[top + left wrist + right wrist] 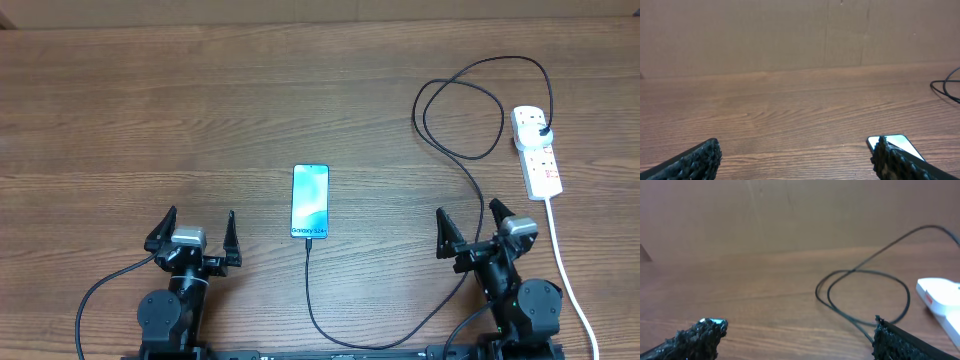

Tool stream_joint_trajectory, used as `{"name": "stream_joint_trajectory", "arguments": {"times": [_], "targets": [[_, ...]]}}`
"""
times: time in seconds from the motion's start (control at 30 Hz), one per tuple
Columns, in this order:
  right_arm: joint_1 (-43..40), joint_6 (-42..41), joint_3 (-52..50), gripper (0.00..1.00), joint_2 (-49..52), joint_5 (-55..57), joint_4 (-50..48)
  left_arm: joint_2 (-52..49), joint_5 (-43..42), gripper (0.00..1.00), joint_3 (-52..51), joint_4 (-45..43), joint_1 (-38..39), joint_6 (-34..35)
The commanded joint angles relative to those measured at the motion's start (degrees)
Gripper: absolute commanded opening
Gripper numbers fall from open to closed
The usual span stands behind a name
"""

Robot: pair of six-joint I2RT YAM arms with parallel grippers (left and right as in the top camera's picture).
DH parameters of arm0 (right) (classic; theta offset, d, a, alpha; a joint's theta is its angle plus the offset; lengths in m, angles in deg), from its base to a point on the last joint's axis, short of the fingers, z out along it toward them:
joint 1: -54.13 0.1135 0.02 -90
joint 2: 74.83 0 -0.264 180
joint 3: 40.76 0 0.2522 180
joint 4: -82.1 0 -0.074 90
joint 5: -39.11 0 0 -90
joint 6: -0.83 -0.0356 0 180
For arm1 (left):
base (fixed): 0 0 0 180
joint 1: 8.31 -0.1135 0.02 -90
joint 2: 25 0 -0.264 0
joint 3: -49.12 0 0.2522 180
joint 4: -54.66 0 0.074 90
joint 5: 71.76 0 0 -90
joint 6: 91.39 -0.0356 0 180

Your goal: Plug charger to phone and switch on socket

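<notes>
The phone (310,201) lies flat at the table's middle with its blue-teal screen up. The charger (460,120), a thin black cable, meets the phone's bottom edge, runs toward me, curves right and loops back to a black plug in the socket (540,165), a white strip at the far right. My left gripper (199,222) stands open left of the phone, holding nothing. My right gripper (468,215) stands open between phone and socket, also holding nothing. In the left wrist view the phone (902,143) peeks from behind the right finger of the left gripper (797,156). In the right wrist view the charger loop (865,295) and the socket (940,297) lie ahead of the right gripper (800,332).
A thick white cord (568,265) runs from the socket toward the table's near edge, just right of my right arm. The wooden table (150,120) stretches bare to the left and back. A brown wall (790,35) stands behind it.
</notes>
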Motion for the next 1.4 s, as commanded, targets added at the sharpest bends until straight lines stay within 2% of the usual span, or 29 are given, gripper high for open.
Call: {"name": "stream_joint_trajectory", "arguments": {"times": [0.0, 0.17, 1.37], "targets": [[0.2, -0.2, -0.2, 1.0, -0.7, -0.3, 0.0, 0.6, 0.0, 0.99, -0.2, 0.1, -0.7, -1.1], [0.2, -2.1, -0.2, 1.0, -0.7, -0.3, -0.1, 0.6, 0.0, 1.0, -0.2, 0.1, -0.7, -1.1], [0.1, -2.1, -0.2, 1.0, -0.7, 0.1, -0.2, 0.6, 0.0, 1.0, -0.2, 0.1, -0.7, -1.1]]}}
